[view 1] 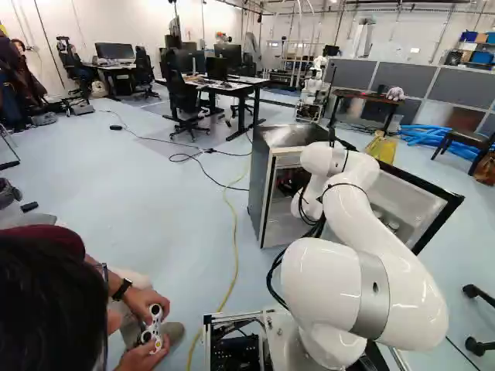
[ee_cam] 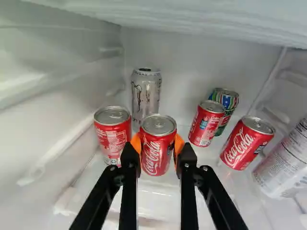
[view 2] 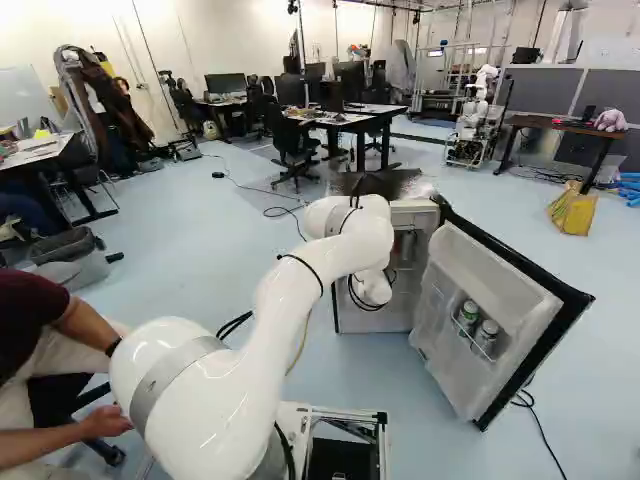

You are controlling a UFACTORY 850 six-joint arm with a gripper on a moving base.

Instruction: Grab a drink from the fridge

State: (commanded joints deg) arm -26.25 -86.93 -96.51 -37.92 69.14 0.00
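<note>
With my gripper [ee_cam: 158, 146] clamped on a red can [ee_cam: 157, 155], an orange pad [ee_cam: 136, 143] against each side, I have the drink upright inside the open fridge [view 1: 263, 185], beside another red can [ee_cam: 112, 134] and nearer me than the tall silver can [ee_cam: 146, 98].

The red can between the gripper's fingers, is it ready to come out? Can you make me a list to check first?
1. Gripper has the red can from both sides: ok, an orange pad touches each side.
2. Can upright: ok.
3. Fridge door open: ok, it is swung wide.
4. Plenty of room around the can: not ok, another red can is close beside one finger and a silver can stands just behind.
5. Can lifted off the surface below: cannot tell.
6. Grip tight enough not to slip: cannot tell.
</note>
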